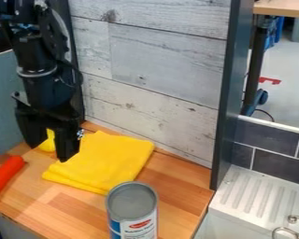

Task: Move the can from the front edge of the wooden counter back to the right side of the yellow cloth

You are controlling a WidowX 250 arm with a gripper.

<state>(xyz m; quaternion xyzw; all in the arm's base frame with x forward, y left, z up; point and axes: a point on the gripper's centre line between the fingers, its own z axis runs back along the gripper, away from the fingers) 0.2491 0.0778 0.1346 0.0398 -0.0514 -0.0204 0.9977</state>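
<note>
Folded yellow cloth [111,156] on a wooden counter [61,210], black two-finger gripper [49,153] at the cloth's left side, its fingers apart, food can [132,210] in front of the cloth, orange-red rod [4,176] left of it.

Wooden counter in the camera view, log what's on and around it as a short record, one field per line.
Surface: wooden counter
Arm end: black pincer, near the cloth's left side
Pincer's hold: unclear; yellow shows right at it
Cloth: yellow, folded flat
Front item: upright can, grey top
Left edge: orange-red object, partly out of view
Backdrop: grey-white planks
Right side: white ridged drainboard
</note>
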